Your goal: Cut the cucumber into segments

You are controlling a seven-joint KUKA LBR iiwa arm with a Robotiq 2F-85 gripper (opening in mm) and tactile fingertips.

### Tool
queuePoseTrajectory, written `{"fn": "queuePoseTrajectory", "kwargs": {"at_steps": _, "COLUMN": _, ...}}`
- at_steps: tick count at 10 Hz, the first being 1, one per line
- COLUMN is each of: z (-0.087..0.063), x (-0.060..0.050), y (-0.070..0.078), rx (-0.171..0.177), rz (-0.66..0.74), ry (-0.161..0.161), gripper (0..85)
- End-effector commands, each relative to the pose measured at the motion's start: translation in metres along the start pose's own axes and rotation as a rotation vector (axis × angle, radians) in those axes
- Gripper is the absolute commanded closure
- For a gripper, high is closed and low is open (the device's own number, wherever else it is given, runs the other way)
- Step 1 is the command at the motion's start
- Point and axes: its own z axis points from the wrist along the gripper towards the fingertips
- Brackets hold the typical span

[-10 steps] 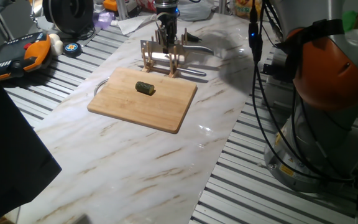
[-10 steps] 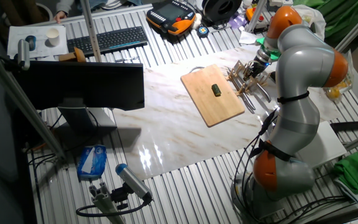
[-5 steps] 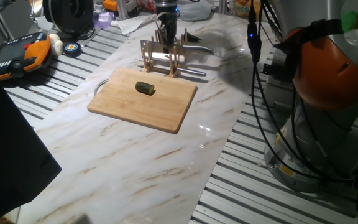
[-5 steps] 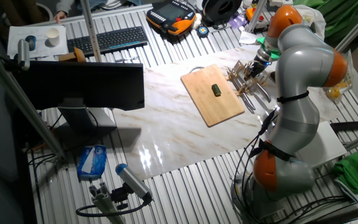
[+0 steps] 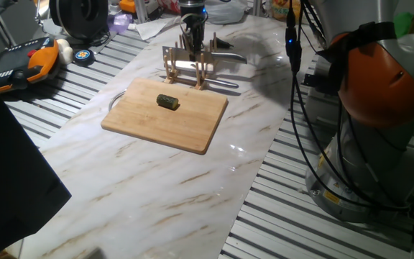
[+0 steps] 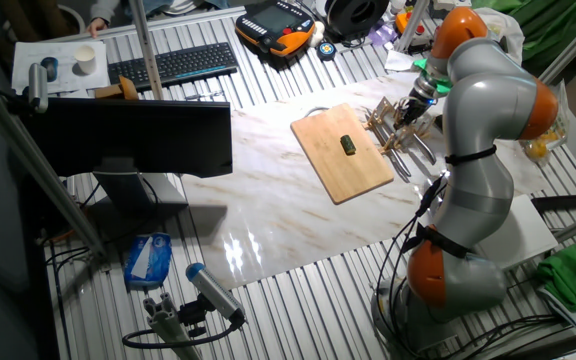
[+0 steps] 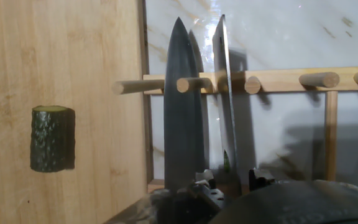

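While the piece of cucumber lies on its side near the middle of the wooden board, the fingers reach down into the wooden knife rack standing on the marble table just beyond the board's far edge. From the hand view, two blades rest across the rack's pegs, with the cucumber off to the left on the board. The fingers are partly open; whether they are closing, I cannot tell. From the other fixed view, the arm bends over the rack, apart from the cucumber.
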Motion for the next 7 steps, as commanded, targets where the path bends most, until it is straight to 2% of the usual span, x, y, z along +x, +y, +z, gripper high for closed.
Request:
{"fn": "queuePoseTrajectory", "kwargs": {"at_steps": 1, "z": -0.0003, "x": 0.0001, "y": -0.0002, "rx": 0.0, "rz": 0.0, "ry": 0.003, "gripper": 50.7}}
{"fn": "queuePoseTrajectory", "kwargs": {"at_steps": 7, "z": -0.0003, "x": -0.0004, "y": 0.0004, "rx": -0.009, "rz": -0.004, "ry": 0.008, "gripper": 61.7}}
